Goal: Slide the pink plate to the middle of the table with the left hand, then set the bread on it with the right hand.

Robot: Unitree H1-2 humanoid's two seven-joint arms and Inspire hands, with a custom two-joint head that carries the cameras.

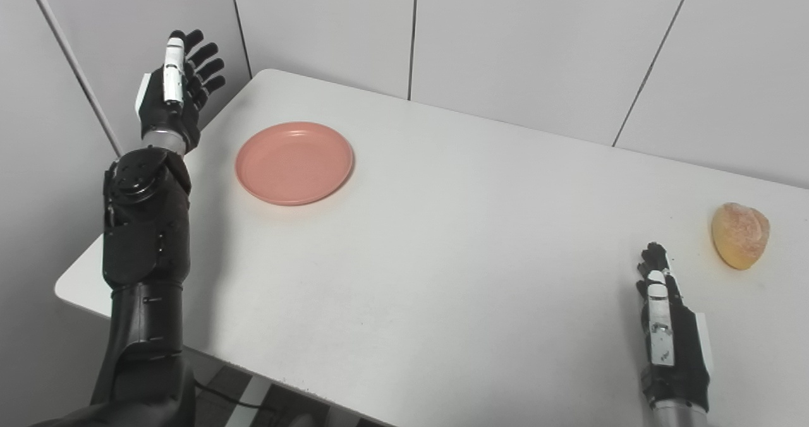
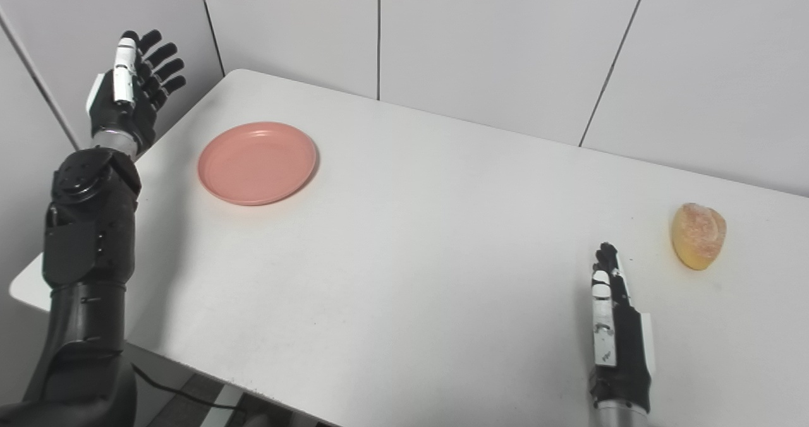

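Pink plate (image 1: 294, 162) sits empty toward ten o'clock on the white table (image 1: 442, 237); bread (image 1: 740, 235) lies at three o'clock. Left hand (image 1: 172, 95) is raised beside the plate, fingers spread, grasping nothing. Right hand (image 1: 667, 326), fingers straight and released, lies near the bread

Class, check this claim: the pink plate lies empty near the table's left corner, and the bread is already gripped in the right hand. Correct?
Not quite. The pink plate is empty, but the bread lies on the table, apart from the open right hand, as the left eye view shows.
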